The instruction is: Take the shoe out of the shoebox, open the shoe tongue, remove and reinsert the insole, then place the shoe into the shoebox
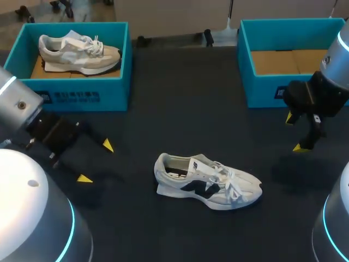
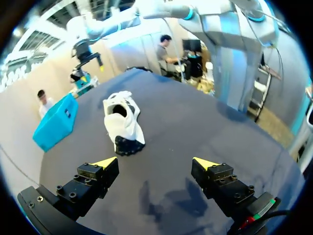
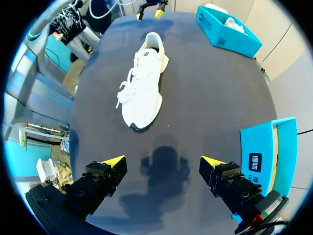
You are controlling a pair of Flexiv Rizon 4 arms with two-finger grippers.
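Note:
A white sneaker with a dark side logo (image 1: 207,183) lies on its sole in the middle of the dark table, toe to the right, laces loose. My left gripper (image 1: 96,161) hovers to its left, open and holding nothing. In the left wrist view the shoe (image 2: 122,122) is ahead of that gripper (image 2: 155,164), heel towards it. My right gripper (image 1: 294,132) hangs open in front of the empty blue shoebox (image 1: 262,90) at the back right. Ahead of the right gripper (image 3: 163,161) in its wrist view lies the shoe (image 3: 144,83), toe nearest.
A second blue shoebox (image 1: 76,95) at the back left holds a grey-and-white sneaker (image 1: 79,52). That box (image 3: 222,34) shows far off in the right wrist view, the empty one (image 3: 264,147) beside the right gripper. Bare tabletop surrounds the shoe.

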